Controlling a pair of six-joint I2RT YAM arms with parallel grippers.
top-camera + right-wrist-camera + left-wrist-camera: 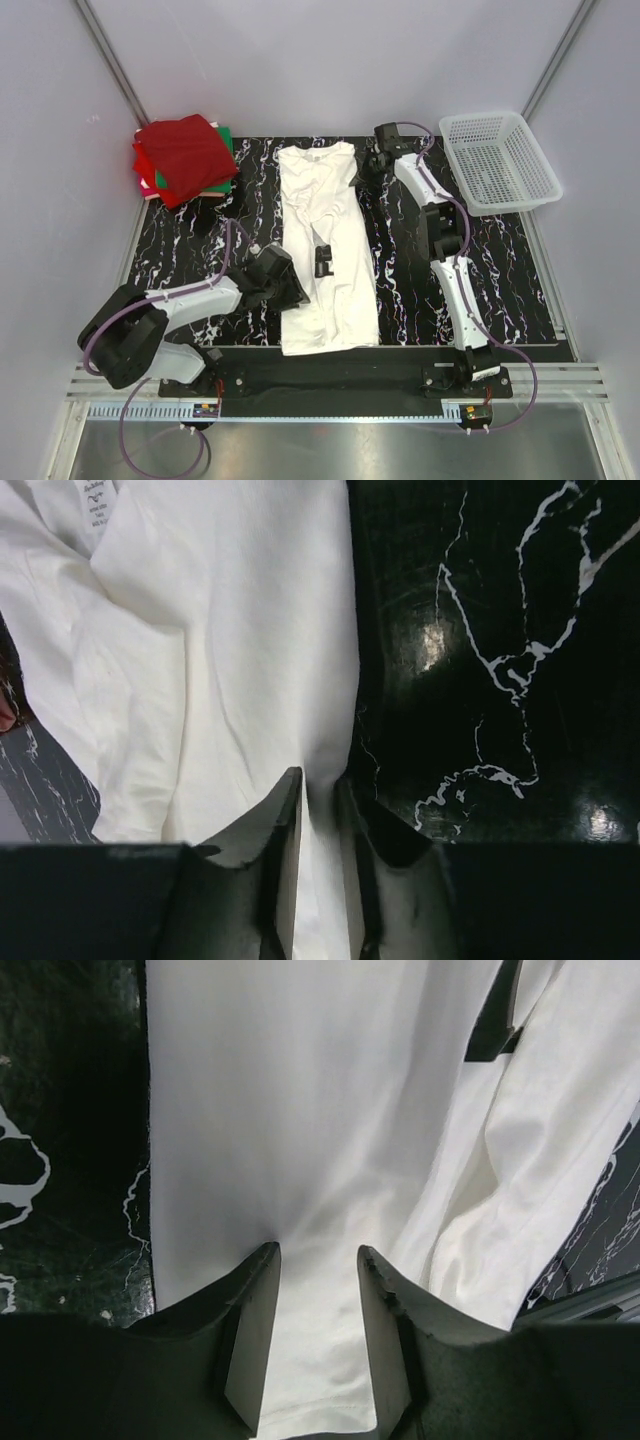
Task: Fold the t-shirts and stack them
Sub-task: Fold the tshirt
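A plain white t-shirt (325, 230) lies folded into a long strip down the middle of the black marble-patterned table (480, 270). It carries a small black mark (322, 262). My left gripper (290, 288) is at the shirt's lower left edge. In the left wrist view the shirt (300, 1110) runs between its jaws (320, 1250), which are partly open over the fabric. My right gripper (358, 175) is at the upper right edge. In the right wrist view its jaws (318, 778) are nearly together on the shirt's edge (220, 660). A stack of folded dark red, bright red and green t-shirts (185, 160) sits at the far left.
A white plastic mesh basket (497, 160) stands at the far right corner, partly over the table's edge. Grey walls close in the table on three sides. Bare tabletop shows on both sides of the shirt.
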